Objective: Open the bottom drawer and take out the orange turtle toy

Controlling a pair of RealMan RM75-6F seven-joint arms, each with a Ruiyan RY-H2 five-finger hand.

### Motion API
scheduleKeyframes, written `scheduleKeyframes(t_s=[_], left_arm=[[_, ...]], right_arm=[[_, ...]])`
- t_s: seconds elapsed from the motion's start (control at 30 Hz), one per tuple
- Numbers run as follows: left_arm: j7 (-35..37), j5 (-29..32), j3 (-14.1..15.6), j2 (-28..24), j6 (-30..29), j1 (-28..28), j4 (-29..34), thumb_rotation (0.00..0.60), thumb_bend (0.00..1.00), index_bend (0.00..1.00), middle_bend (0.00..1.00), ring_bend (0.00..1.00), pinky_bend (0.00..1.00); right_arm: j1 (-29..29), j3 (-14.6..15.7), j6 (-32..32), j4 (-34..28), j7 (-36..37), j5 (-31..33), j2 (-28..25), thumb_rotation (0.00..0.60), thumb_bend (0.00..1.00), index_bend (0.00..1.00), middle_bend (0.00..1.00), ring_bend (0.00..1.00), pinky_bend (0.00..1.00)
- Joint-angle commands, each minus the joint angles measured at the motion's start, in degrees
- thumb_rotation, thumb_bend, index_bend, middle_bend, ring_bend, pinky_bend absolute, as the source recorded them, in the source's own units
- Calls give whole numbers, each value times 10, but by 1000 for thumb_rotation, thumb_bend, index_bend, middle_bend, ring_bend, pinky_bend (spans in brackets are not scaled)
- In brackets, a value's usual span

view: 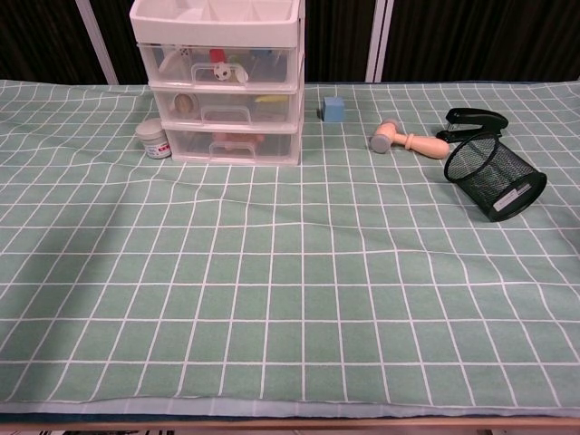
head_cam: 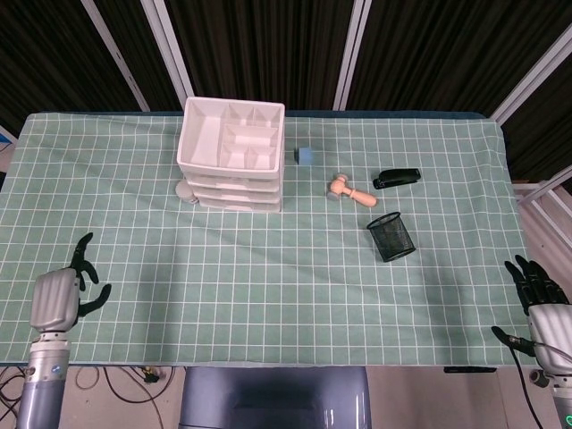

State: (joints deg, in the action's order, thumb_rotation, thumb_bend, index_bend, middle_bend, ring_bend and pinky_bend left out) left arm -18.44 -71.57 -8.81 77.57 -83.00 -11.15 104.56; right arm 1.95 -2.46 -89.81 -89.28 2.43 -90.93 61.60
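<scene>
A white three-drawer unit (head_cam: 232, 152) (view: 217, 82) stands at the back left of the green checked table, all drawers closed. Through the clear front of the bottom drawer (view: 231, 143) an orange-pink shape (view: 234, 140) shows, too unclear to name. My left hand (head_cam: 61, 295) hovers at the table's near left edge, far from the drawers, fingers apart and holding nothing. My right hand (head_cam: 539, 299) is at the near right edge, fingers spread, also holding nothing. Neither hand shows in the chest view.
A small white jar (view: 154, 140) stands left of the drawers. A blue cube (view: 333, 110), a wooden mallet (view: 408, 140), a black stapler (view: 471, 119) and a tipped black mesh cup (view: 494, 178) lie to the right.
</scene>
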Motion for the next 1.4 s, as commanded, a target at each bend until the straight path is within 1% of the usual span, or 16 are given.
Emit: scheduleKeyframes(t_s=[0.03, 0.07, 0.2, 0.23, 0.4, 0.53, 0.67, 0.87, 0.93, 1.03, 1.2, 1.4], left_arm=[[2, 67, -51, 44, 56, -49, 5, 600, 425, 139, 941, 963, 986], [-2, 87, -64, 58, 70, -65, 4, 600, 433, 143, 959, 977, 997], [-5, 150, -101, 104, 106, -106, -2, 600, 457, 152, 987, 999, 1000], [-2, 178, -115, 124, 118, -121, -6, 600, 463, 153, 989, 999, 1000], [7, 277, -165, 189, 142, -168, -33, 600, 491, 153, 997, 1000, 1000], [11, 334, -194, 229, 158, -204, -63, 600, 500, 153, 1000, 1000, 1000], [16, 363, -213, 260, 167, -234, -98, 600, 504, 153, 1000, 1000, 1000], [33, 394, -233, 292, 185, -264, -147, 600, 505, 153, 1000, 1000, 1000], [40, 416, -245, 305, 198, -278, -170, 600, 505, 153, 1000, 1000, 1000], [46, 435, -255, 317, 214, -293, -197, 600, 506, 153, 1000, 1000, 1000], [59, 446, -263, 337, 232, -315, -241, 600, 512, 153, 1000, 1000, 1000], [88, 464, -284, 355, 258, -336, -282, 600, 521, 153, 1000, 1000, 1000]], right_arm=[[0, 0, 0, 0, -1, -1, 0, 600, 6, 0, 0, 0, 209], [1, 0, 1, 0, -1, 0, 1, 600, 6, 0, 0, 0, 209], [2, 0, 5, -2, 1, 3, 0, 600, 9, 0, 0, 0, 209], [2, 0, 5, -3, 2, 3, 0, 600, 10, 0, 0, 0, 209], [2, -1, 8, -4, 9, 7, -1, 600, 10, 0, 0, 0, 209], [3, -1, 11, -6, 16, 10, -3, 600, 10, 0, 0, 0, 209], [4, -2, 15, -8, 21, 13, -4, 600, 10, 0, 0, 0, 209], [4, -2, 18, -10, 27, 14, -5, 600, 10, 0, 0, 0, 209], [5, -2, 18, -11, 29, 15, -6, 600, 10, 0, 0, 0, 209], [5, -2, 20, -11, 30, 17, -6, 600, 10, 0, 0, 0, 209], [5, -3, 21, -12, 32, 18, -6, 600, 10, 0, 0, 0, 209], [6, -3, 23, -13, 32, 20, -6, 600, 11, 0, 0, 0, 209]])
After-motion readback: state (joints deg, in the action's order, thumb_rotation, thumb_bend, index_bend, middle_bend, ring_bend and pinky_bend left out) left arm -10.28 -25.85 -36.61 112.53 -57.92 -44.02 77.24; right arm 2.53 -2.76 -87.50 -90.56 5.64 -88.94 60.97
